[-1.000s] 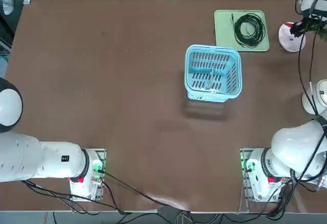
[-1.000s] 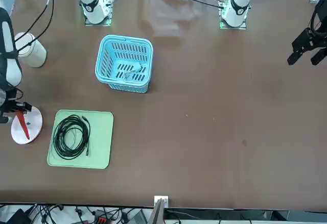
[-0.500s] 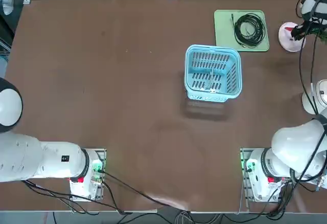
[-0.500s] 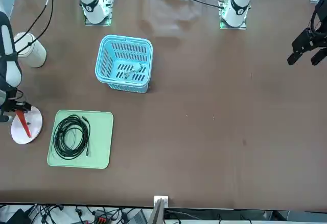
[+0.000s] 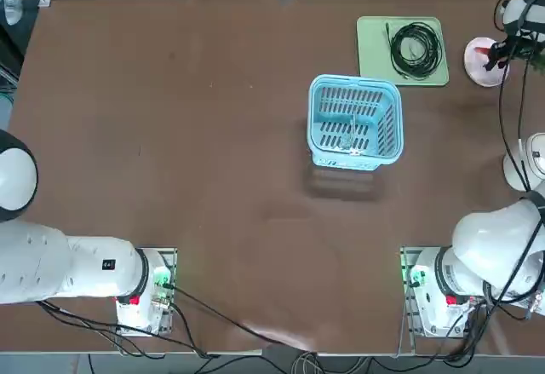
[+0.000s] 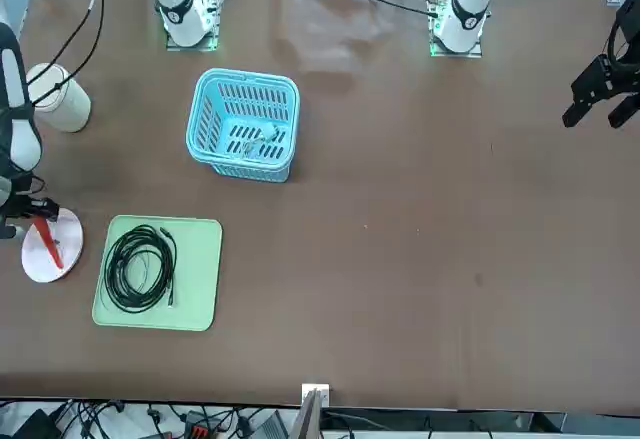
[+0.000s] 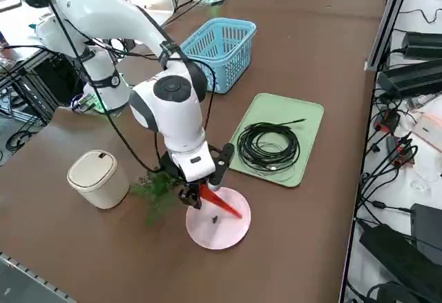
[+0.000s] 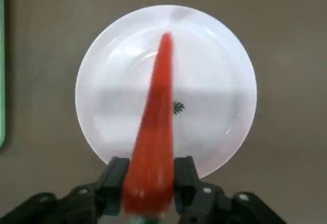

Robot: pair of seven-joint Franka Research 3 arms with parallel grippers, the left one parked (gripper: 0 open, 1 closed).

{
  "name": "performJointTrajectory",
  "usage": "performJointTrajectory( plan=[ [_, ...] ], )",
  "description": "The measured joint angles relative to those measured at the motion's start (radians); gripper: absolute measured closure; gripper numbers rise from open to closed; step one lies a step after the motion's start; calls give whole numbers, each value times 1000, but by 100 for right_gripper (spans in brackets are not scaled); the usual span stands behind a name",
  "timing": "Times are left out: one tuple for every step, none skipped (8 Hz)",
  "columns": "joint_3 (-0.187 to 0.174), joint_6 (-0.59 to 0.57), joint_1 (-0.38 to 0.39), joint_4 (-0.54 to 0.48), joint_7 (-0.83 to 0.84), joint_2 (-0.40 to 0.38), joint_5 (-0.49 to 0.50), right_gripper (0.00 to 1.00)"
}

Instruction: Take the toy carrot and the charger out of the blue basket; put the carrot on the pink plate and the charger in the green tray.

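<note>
Your right end effector, fingers parting yet flanking the toy carrot, hangs over the pink plate, coiled black cable filling the green tray alongside.

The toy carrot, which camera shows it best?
The right wrist view: the toy carrot fills the frame between the right gripper fingers, over the pink plate. Right side shows it small; front, a sliver; top, barely anything.

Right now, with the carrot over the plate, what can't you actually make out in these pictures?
- Whether the right gripper still grips the toy carrot: in the wrist view its fingers flank the carrot, but contact is unclear.
- Whether the carrot's tip touches the pink plate: no view settles it.
- The charger: only a small pale shape behind the blue basket slats in the front view.
- The carrot's fronds: cut off by the wrist view's edge.
</note>
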Motion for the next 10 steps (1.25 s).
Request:
performJointTrajectory(
  plan=[
    [0, 0, 0, 0, -3, 4, 0, 41],
    [0, 0, 0, 0, -4, 5, 0, 33],
    [0, 0, 0, 1, -5, 5, 0, 15],
    [0, 1, 0, 6, -5, 5, 0, 8],
    [2, 1, 0, 17, -6, 5, 0, 3],
    [8, -1, 0, 32, -6, 4, 1, 0],
    [17, -23, 1, 50, -6, 0, 1, 0],
    [32, -78, 4, 68, -5, -20, 11, 0],
    [54, -174, 13, 83, 19, -64, 22, 0],
    [72, -295, 38, 92, 76, -133, 25, 0]
  ],
)
